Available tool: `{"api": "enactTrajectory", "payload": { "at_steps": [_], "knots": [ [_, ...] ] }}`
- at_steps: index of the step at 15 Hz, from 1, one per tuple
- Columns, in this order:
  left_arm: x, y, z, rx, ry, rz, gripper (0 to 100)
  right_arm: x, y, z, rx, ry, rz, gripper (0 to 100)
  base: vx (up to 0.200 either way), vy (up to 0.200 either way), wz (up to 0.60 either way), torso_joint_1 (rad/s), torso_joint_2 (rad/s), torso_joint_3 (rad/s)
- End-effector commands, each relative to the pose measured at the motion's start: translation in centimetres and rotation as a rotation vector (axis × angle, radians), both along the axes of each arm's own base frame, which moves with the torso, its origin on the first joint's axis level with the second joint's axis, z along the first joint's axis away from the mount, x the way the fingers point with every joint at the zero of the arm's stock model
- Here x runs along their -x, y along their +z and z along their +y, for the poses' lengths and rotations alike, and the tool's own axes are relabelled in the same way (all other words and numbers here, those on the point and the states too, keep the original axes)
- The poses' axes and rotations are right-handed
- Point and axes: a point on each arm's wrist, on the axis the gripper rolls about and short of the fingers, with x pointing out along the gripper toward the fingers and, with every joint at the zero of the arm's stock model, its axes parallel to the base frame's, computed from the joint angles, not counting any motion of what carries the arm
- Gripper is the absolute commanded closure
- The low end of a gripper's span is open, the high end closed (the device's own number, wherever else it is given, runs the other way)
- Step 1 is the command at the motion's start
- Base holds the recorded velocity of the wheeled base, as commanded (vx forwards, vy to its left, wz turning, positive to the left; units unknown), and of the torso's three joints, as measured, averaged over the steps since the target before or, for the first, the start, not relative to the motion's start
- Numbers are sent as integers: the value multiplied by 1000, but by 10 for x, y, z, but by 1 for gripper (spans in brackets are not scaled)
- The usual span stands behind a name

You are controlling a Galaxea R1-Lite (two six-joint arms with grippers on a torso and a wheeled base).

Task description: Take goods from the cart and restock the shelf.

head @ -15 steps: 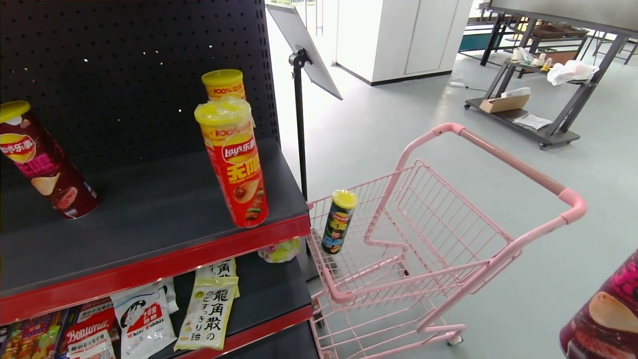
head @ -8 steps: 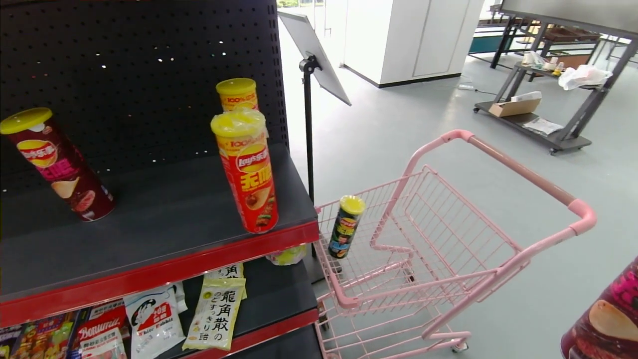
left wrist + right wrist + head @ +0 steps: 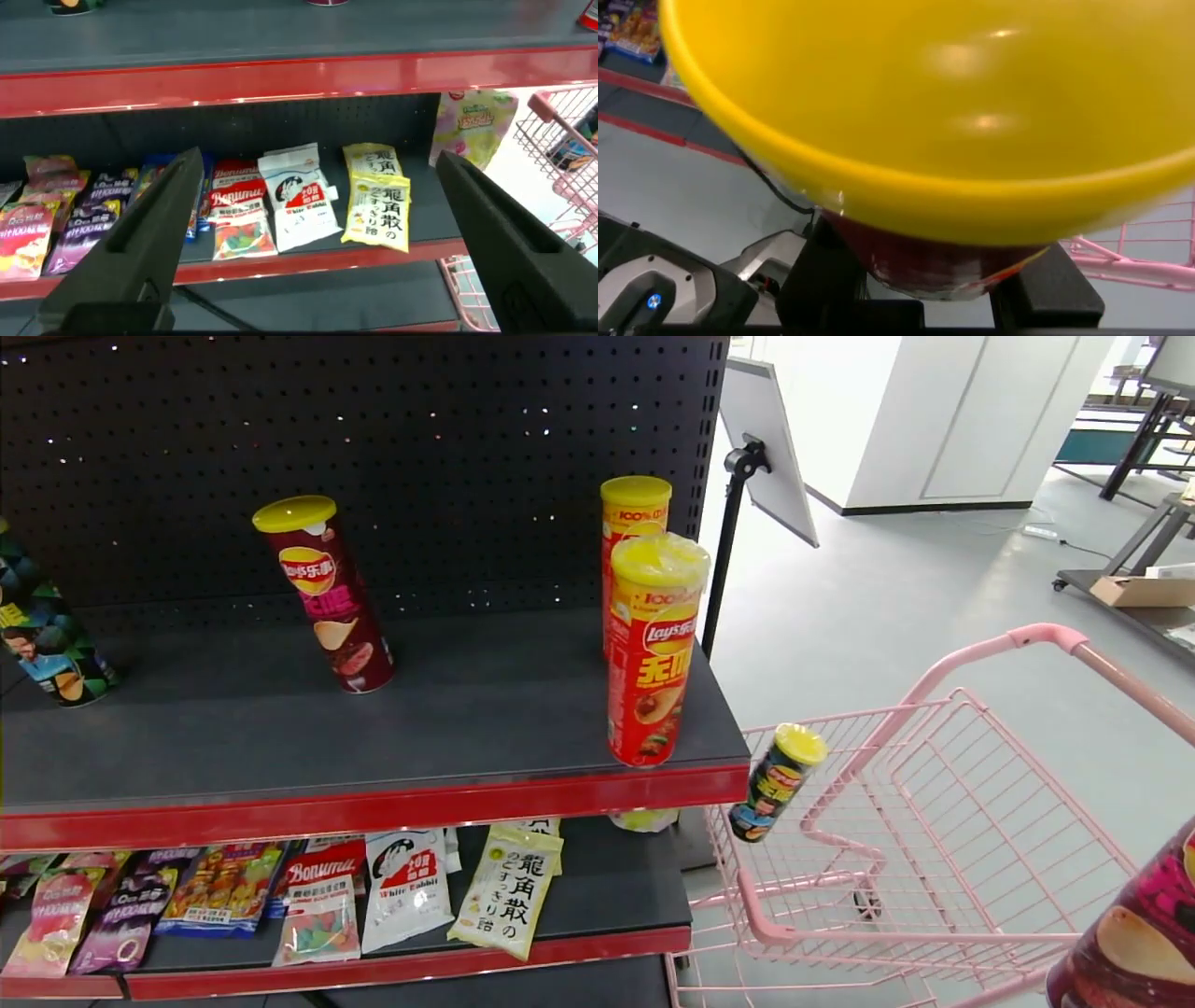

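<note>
Head view runs from the shelf (image 3: 233, 737) at nine o'clock to the pink cart (image 3: 1041, 637) at four. Our left end effector (image 3: 318, 159) hangs before the lower shelf, spread wide with nothing between its fingers.

On the upper board we count four cans: a teal can (image 3: 42, 635) at nine, a maroon can (image 3: 327, 593) at eleven, then a front red can (image 3: 653, 653) and a rear red can (image 3: 633, 509) at one, the front one close to the red lip. One black can (image 3: 775, 784) leans in the one cart. The held can (image 3: 1130, 933), at five o'clock, makes six; our right end effector (image 3: 938, 271) is clamped on its body below the yellow lid (image 3: 952, 112). The snack packets (image 3: 406, 887) at seven overlap, so we cannot count them surely.

We judge the step to be carrying the held can to the shelf. We should keep it upright, lift its base over the lip, aim for the bare stretch at twelve between the maroon can and the red pair, stay clear of the front red can, and let go only once the base sits flat.
</note>
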Motion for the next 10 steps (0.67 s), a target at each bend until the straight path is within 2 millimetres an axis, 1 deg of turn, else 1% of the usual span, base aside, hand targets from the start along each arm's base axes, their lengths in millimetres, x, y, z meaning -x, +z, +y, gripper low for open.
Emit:
{"api": "enactTrajectory", "payload": {
  "at_steps": [1,3,4,5,7,9,10],
  "knots": [
    [0,0,0,-1,1,0,0,4,-3,-1,-10,1,-35,100,0,0,0,0,0,0],
    [0,0,0,-1,1,0,0,5,-10,-2,-33,7,-100,100,-200,0,0,2,2,-2],
    [0,0,0,-1,-1,0,0,4,-10,-1,-39,5,-120,100,-200,0,0,7,2,2],
    [0,0,0,-1,-1,0,0,2,-15,-1,-45,1,-148,100,-200,0,0,7,7,7],
    [0,0,0,-1,-1,0,0,0,-14,0,-52,0,-185,100,-200,0,0,-12,-2,0],
    [0,0,0,-1,-2,0,0,-1,-17,1,-52,18,-175,100,0,0,0,0,0,0],
    [0,0,0,-1,-1,0,0,1,-22,0,-49,17,-170,100,0,200,0,-7,-2,7]
  ]
}}
